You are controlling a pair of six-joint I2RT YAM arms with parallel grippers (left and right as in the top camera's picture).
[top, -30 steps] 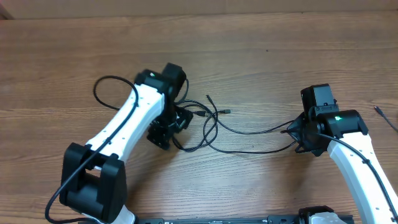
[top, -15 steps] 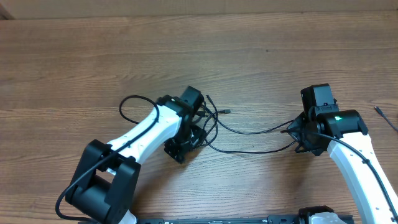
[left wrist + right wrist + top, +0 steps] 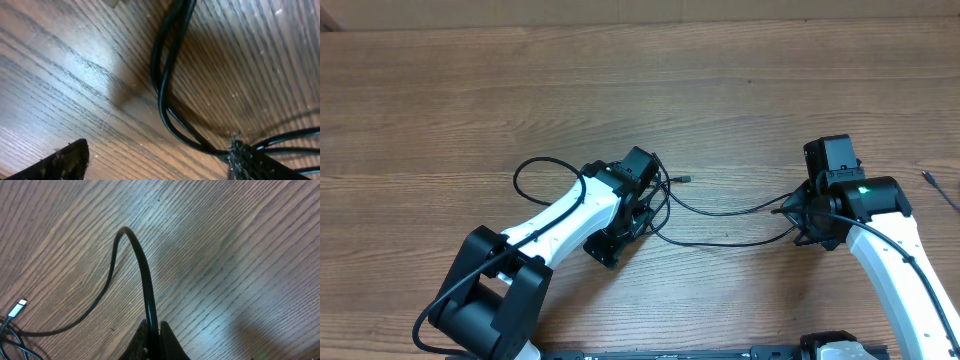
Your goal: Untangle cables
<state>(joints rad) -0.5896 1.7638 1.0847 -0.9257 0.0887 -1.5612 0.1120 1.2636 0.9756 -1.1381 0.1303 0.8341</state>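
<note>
Cables (image 3: pixel 148 290) are lying on the worktop (image 3: pixel 620 80). One strand is being pinched in the closed right gripper (image 3: pixel 152 335), and the tangle is sitting well apart from that gripper. The left gripper (image 3: pixel 620 232), jaws wide, is being held over the tangle. Risk being noted: several strands being caught together, the knot being tightened against the right gripper's hold.

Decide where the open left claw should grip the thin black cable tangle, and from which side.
Probably the two side-by-side strands of the thin black cables, taken from above: they run together across the wooden table, between the fingers of the left claw.
</note>
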